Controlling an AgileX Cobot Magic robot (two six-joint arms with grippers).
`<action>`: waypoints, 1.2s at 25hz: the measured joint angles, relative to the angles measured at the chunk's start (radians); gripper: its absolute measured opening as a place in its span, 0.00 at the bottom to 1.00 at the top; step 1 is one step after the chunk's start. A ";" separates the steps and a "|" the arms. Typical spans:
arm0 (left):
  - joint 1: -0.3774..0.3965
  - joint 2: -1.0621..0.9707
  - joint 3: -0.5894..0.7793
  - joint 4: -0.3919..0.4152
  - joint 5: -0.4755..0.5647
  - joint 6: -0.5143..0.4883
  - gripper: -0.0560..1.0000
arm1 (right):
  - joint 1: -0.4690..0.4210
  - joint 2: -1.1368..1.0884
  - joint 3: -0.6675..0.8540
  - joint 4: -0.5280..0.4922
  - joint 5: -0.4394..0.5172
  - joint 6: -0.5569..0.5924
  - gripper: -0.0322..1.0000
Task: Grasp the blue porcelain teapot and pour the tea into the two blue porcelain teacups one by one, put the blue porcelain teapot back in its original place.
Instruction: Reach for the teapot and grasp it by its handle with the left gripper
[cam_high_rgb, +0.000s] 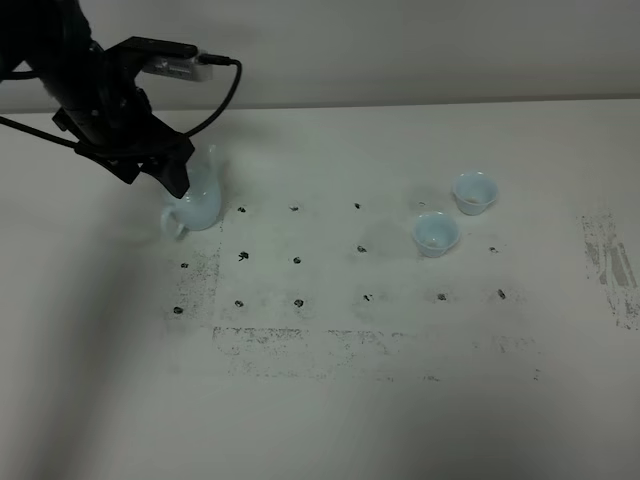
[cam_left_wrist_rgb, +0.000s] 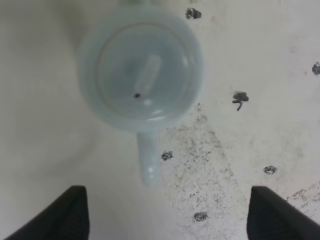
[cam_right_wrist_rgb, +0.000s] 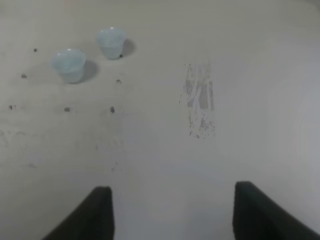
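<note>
The blue porcelain teapot (cam_high_rgb: 200, 207) stands on the table at the left, partly covered by my left arm. From above, the left wrist view shows the teapot (cam_left_wrist_rgb: 140, 67) round with its lid on; a narrow part juts toward my left gripper (cam_left_wrist_rgb: 167, 195). That gripper (cam_high_rgb: 176, 178) hangs just above the pot, open, with nothing between its fingers (cam_left_wrist_rgb: 75, 210). The two blue porcelain teacups (cam_high_rgb: 437, 233) (cam_high_rgb: 474, 192) stand side by side right of centre. In the right wrist view the teacups (cam_right_wrist_rgb: 69, 64) (cam_right_wrist_rgb: 111, 41) are far ahead of my open, empty right gripper (cam_right_wrist_rgb: 170, 195).
The white table (cam_high_rgb: 330, 400) carries a grid of small black dots and smudged dark marks. A worn scuffed patch (cam_high_rgb: 612, 262) lies near the right edge. My right arm is out of the exterior high view.
</note>
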 joint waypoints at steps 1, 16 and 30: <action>-0.019 -0.001 0.000 0.024 0.000 -0.023 0.11 | 0.000 0.000 0.000 0.000 0.000 0.000 0.51; -0.063 -0.060 0.007 0.139 0.000 -0.118 0.11 | 0.000 0.000 0.000 0.000 0.000 0.000 0.51; 0.006 -0.112 0.148 0.046 -0.080 -0.090 0.11 | 0.000 0.000 0.000 0.000 0.000 0.000 0.51</action>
